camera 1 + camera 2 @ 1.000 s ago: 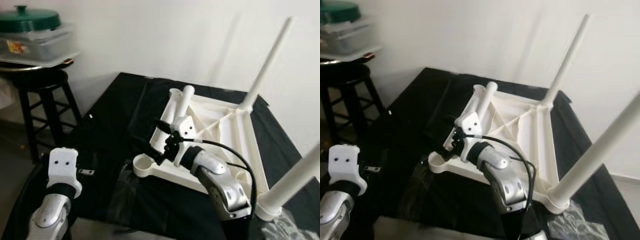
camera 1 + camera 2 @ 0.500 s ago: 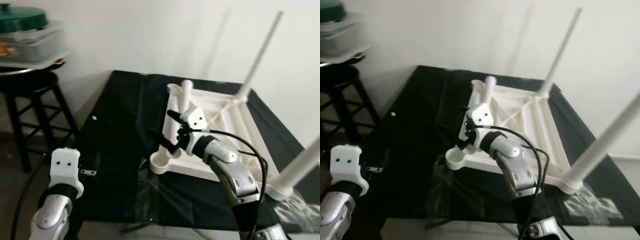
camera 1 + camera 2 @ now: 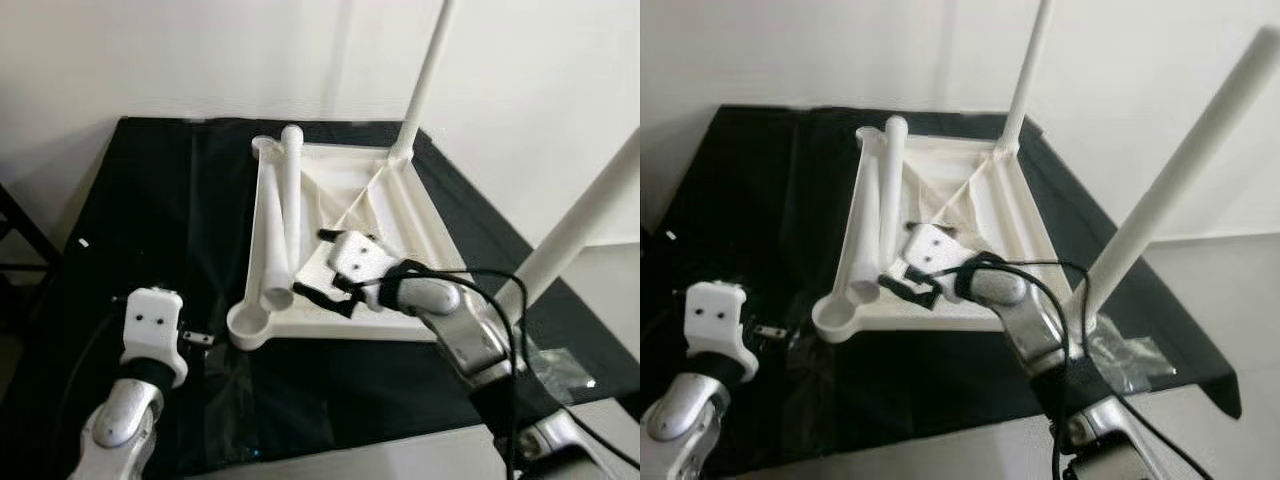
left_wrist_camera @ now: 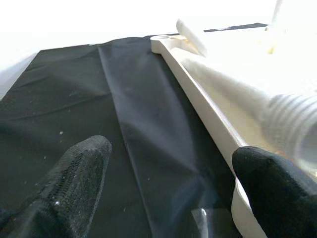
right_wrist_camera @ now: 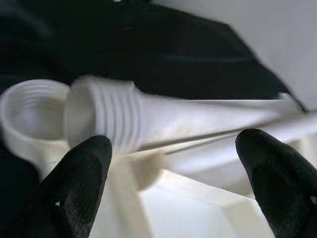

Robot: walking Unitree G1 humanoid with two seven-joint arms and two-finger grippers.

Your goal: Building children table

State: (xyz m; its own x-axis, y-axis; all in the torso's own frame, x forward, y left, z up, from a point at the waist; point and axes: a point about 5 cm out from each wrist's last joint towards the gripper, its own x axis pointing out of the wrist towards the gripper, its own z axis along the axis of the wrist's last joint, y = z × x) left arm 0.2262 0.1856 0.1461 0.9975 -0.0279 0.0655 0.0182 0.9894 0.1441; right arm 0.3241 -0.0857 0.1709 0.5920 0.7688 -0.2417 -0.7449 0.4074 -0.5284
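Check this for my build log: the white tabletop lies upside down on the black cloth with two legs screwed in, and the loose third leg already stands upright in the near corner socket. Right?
Not quite. The loose leg is not upright in the corner socket; it lies flat along the upturned tabletop, threaded end beside the empty socket, as the left eye view shows. The open right gripper hovers at it. Two legs do stand screwed in, on the black cloth.

There are no words, numbers or signs to read here. The white table (image 3: 345, 210) and the black cloth (image 3: 160, 210) are plain.
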